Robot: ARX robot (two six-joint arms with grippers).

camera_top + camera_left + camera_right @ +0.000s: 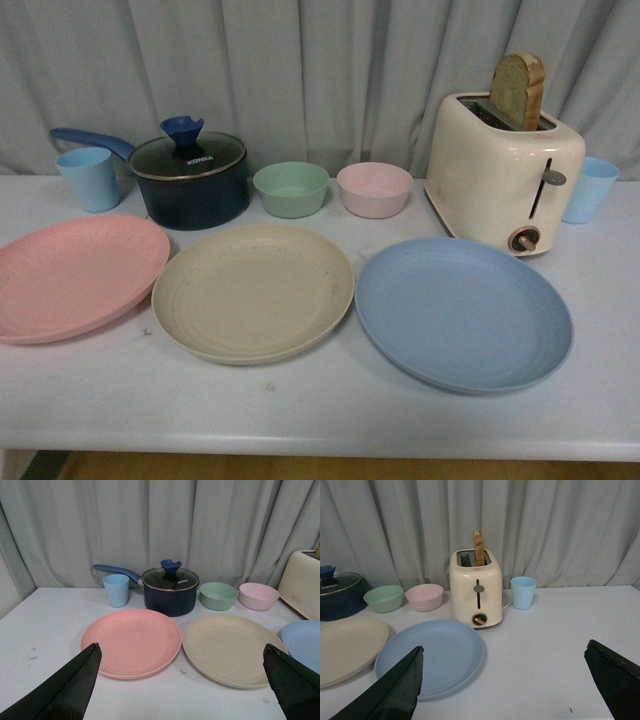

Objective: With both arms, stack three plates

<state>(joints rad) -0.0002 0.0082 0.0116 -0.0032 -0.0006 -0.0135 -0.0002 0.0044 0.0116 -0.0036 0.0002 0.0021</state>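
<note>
Your left jaws are spread wide and hold nothing, the black fingers (65, 690) well apart at the near side of the white surface (320, 410). Your right jaws are released too, with the black fingers (390, 690) far apart and nothing between them. Neither arm shows in the front view.

All three plates lie flat on the surface in one row, none stacked. The round matte pink plate (75, 272) is on the left. The round matte beige plate (252, 290) is in the middle, just beside it. The round matte blue plate (462, 312) is on the right, its rim close against the beige one.

In the far row, from the left, you've got a light blue cup (88, 178), then a dark blue pot with a glass lid (190, 185). A small green bowl (290, 188) and a small pink bowl (374, 189) sit side by side. Further right is a cream toaster (500, 170) with a slice of bread (518, 90) standing in its slot. A second light blue cup (590, 188) is just beyond it. A grey curtain (320, 70) hangs behind everything.
</note>
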